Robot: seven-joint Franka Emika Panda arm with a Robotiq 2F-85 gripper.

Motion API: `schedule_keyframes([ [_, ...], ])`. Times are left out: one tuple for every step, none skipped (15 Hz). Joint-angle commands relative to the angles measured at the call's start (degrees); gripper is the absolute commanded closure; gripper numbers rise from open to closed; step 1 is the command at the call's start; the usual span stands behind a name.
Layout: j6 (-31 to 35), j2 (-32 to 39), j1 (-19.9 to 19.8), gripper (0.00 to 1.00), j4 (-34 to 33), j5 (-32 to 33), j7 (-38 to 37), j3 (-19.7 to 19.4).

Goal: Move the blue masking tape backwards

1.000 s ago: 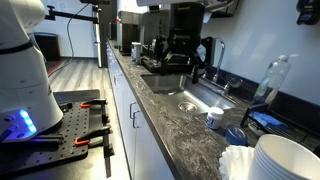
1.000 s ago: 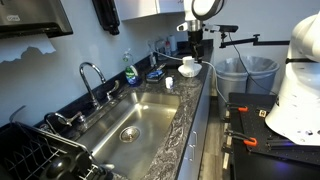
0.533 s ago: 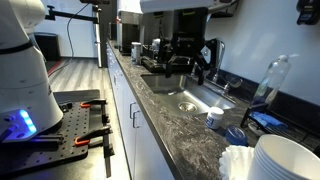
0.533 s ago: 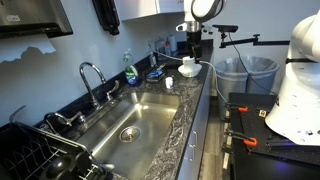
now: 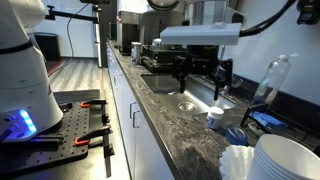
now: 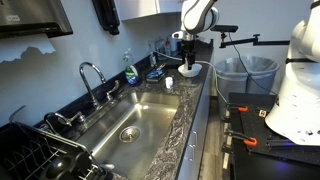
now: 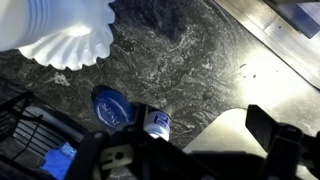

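Observation:
The blue masking tape (image 7: 112, 107) lies flat on the dark granite counter, low and round, and shows in an exterior view (image 5: 236, 135) too. A small white tub (image 7: 157, 124) stands right beside it, also seen in an exterior view (image 5: 215, 117). A stack of white fluted coffee filters (image 7: 62, 35) is close by. My gripper (image 7: 190, 150) is open and empty, hovering above the counter beside the tub and tape. In both exterior views it hangs over the counter (image 5: 203, 88) (image 6: 188, 60). The tape is too small to make out in the view along the sink.
A steel sink (image 6: 135, 115) with a tap (image 6: 92, 75) is set in the counter. A clear bottle (image 5: 270, 80) stands by the wall. A green soap bottle (image 6: 129, 72) stands behind the sink. A dish rack (image 6: 35, 155) is at the far end.
The arm has come down a little and shifted slightly sideways over the counter. The gripper stayed open. The tape and tub have not moved.

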State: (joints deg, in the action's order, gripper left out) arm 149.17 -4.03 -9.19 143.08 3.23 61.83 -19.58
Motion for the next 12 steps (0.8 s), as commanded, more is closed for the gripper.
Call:
schedule_keyframes([
  [1.3,5.96,-0.86,0.0,-4.6,-8.62,10.65,1.14],
  [0.49,7.35,-1.33,0.0,-5.93,-11.38,13.35,1.79],
  [0.11,8.83,-2.02,0.0,-7.4,-13.31,15.61,2.47],
  [-0.45,10.14,-2.81,0.0,-8.83,-14.94,17.44,3.18],
  [-0.8,11.36,-3.68,0.0,-10.25,-16.19,18.62,3.9],
  [-1.14,12.4,-4.51,0.0,-11.54,-16.52,18.43,4.51],
  [-0.88,12.77,-4.97,0.0,-12.05,-14.6,16.07,4.65],
  [0.56,10.97,-5.21,0.0,-9.19,-14.15,16.05,5.32],
  [0.57,11.68,-5.75,0.0,-9.83,-14.11,16.04,5.7],
  [0.58,11.91,-6.02,0.0,-9.83,-14.12,16.06,5.95],
  [0.57,11.95,-6.13,0.0,-9.77,-14.12,16.07,6.02],
  [0.57,11.94,-6.14,0.0,-9.76,-14.13,16.07,6.08],
])
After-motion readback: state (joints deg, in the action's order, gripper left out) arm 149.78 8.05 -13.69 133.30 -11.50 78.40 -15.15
